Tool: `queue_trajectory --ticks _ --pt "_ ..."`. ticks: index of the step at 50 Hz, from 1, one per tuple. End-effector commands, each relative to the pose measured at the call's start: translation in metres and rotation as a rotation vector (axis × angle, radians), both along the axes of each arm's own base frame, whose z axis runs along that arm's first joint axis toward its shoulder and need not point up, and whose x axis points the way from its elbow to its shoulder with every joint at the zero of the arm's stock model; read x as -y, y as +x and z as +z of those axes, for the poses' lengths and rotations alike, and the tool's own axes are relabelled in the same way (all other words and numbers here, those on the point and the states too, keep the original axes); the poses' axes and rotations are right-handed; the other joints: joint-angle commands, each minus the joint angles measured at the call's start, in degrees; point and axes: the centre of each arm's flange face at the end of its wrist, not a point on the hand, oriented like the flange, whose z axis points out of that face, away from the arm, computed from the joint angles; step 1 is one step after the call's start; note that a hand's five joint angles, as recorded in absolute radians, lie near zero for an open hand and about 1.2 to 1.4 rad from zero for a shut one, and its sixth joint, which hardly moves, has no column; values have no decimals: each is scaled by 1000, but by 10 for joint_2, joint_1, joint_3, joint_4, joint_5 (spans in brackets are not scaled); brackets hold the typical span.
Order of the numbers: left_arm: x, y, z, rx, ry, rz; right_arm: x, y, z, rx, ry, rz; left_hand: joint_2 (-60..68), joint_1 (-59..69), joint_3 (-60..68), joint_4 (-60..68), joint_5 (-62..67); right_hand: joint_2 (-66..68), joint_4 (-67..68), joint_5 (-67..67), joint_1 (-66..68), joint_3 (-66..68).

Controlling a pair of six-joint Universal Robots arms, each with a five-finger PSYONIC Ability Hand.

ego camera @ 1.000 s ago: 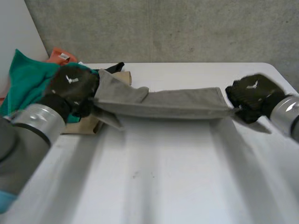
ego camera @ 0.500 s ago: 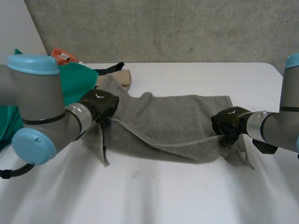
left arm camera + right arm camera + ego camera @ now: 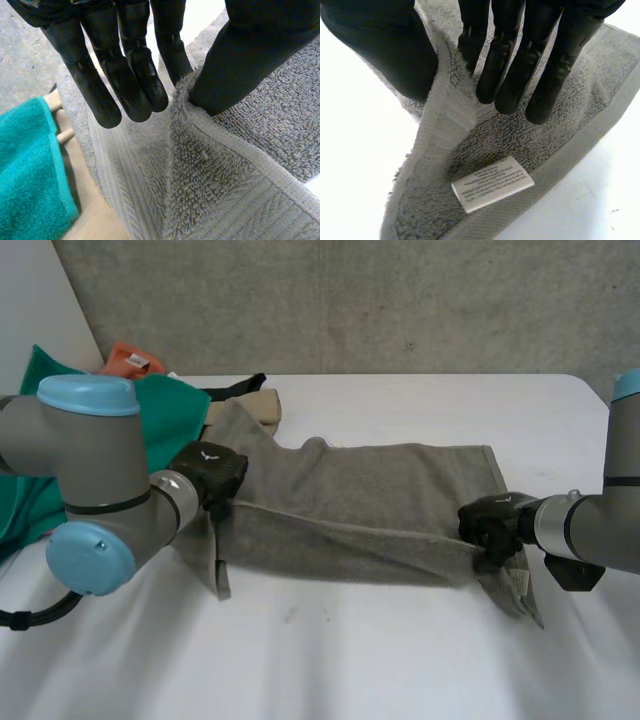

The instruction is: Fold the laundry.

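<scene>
A grey towel (image 3: 370, 510) lies lengthwise across the table's middle, with a raised fold running between my two hands. My left hand (image 3: 212, 473) is at the towel's left end. In the left wrist view this hand (image 3: 125, 75) pinches the hem of the towel (image 3: 225, 175) between its thumb and straight fingers. My right hand (image 3: 490, 525) is at the towel's right end. In the right wrist view the right hand (image 3: 520, 60) pinches the hem of the towel (image 3: 440, 115) against its thumb. A white care label (image 3: 492, 184) lies on the towel below the fingertips.
A teal cloth (image 3: 60, 430) is heaped at the far left, with an orange cloth (image 3: 135, 360) behind it. A beige cloth (image 3: 258, 405) and a black strip (image 3: 238, 388) lie beside the towel's far left corner. The table's (image 3: 330, 660) near half is bare white.
Both hands have come nearer and lower with the towel. It was stretched taut above the table's far side and now rests on the table, spread wider.
</scene>
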Motion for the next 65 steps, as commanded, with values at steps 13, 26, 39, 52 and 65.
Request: queue_trajectory --ticks 13,26,39,52,65 --pt "85 -31 177 -149 -1061 71 103 47 166 34 -1302 -19 114 149 118 114 140 130 130 139 235 131" --pt "57 -16 186 -302 -978 24 75 46 195 85 -1439 -42 114 149 118 114 140 130 130 139 235 131" --pt "-9 9 26 -1 -374 -76 22 26 37 -104 -729 77 114 149 118 114 140 130 130 139 235 131" --pt "-48 31 -34 272 -242 -170 -20 4 -20 -114 -430 81 56 90 59 55 82 130 130 139 235 131" --pt "-37 46 -31 199 -234 -83 -8 -10 -19 14 -385 -52 -435 -401 -432 -436 -410 130 130 139 235 131"
